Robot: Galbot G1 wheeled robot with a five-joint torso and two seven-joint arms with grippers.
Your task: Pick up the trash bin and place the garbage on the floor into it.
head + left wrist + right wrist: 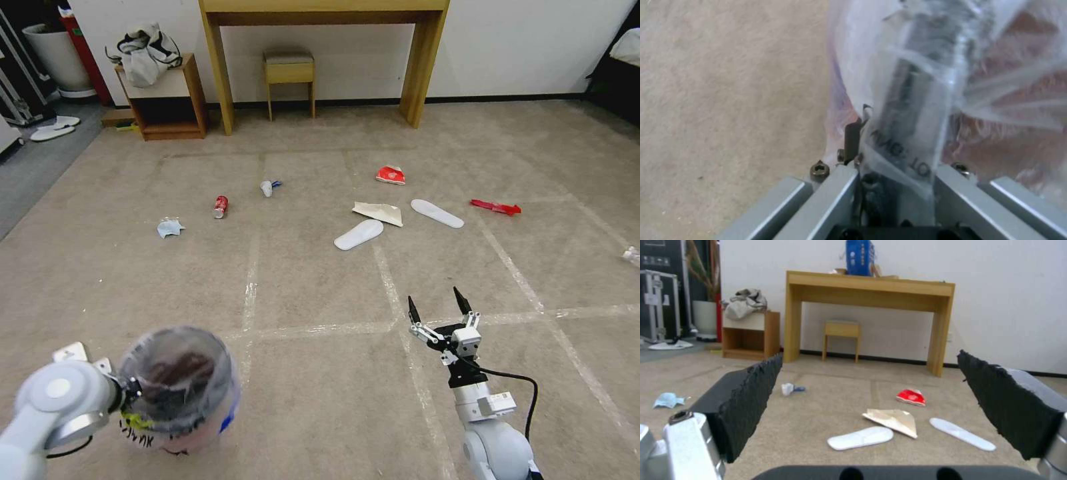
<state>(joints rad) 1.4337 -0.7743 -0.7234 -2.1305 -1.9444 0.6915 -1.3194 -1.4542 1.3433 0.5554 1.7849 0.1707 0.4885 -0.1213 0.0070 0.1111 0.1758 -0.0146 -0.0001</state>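
the bin (pixel 179 390) hung low at the robot's left, its bagged rim (pixel 907 110) clamped in the left pincer (pixel 130 390). the nearest garbage, a white sole (pixel 359 235), lay on the floor (pixel 300 373) straight ahead of the right pincer (pixel 440 308), which hovered with its black pads (pixel 746 400) wide apart. the sole's long axis ran slantwise across the pincer's line. beige paper (pixel 379 213) touched it behind; a second sole (pixel 437 213) lay just beyond. the right arm was judged the nearer.

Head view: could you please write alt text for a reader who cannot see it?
The left claw holds the trash bin by its rim, above the carpet floor. The right claw is open, with the garbage scattered beyond.
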